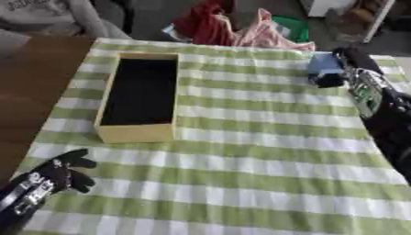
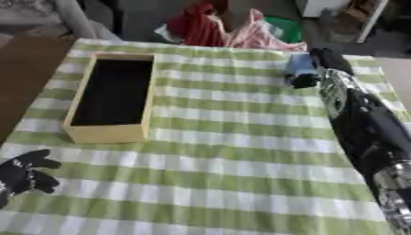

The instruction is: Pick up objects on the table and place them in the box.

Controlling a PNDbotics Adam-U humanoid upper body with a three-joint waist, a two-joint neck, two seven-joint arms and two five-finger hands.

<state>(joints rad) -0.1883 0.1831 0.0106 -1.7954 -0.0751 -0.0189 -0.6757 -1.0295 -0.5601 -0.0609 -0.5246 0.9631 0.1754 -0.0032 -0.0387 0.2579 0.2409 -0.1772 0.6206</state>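
Box [image 1: 138, 133] sits on green-checked cloth [image 1: 241, 174]; right hand [image 2: 309, 75] grips blue object [image 2: 298, 62].

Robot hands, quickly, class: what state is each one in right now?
Left robot hand: open, idle at the lower left, holding nothing.
Right robot hand: at the light blue object; its grip cannot be told.

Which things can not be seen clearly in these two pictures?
- Blue object: blurred, partly behind the right robot hand; what it is and the grip are unclear.
- Box inside: dark, contents unclear.
- Left robot hand: arm cut by the lower-left edge in both views.
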